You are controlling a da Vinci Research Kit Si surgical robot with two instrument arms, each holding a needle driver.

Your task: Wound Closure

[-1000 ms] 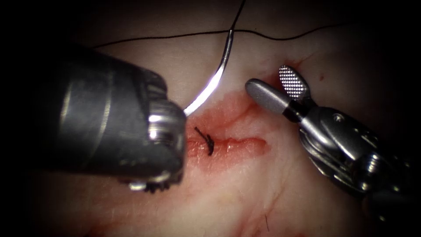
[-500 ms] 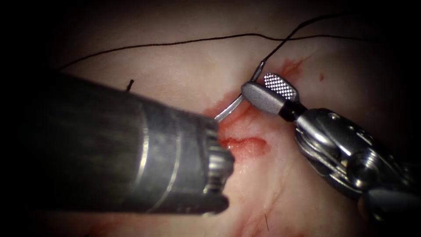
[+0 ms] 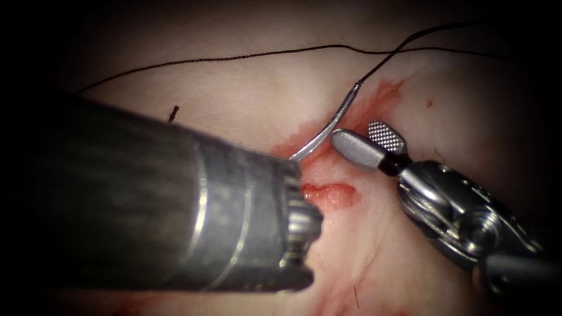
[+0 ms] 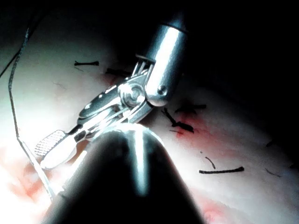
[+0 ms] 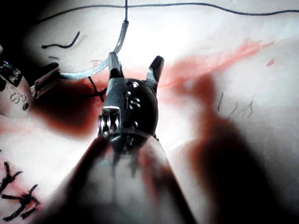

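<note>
The curved steel needle [image 3: 328,129] lies above the cut [image 3: 328,192], free of the glistening pale tissue [image 3: 246,99], black thread [image 3: 234,57] trailing from its swaged end. The left tool [image 5: 44,80] clamps its pointed end between closed jaws. The right tool [image 3: 367,140], jaws parted with one cross-hatched face showing, sits just beside the needle's midcurve, holding nothing. Red fluid [image 3: 386,90] stains the tissue.
</note>
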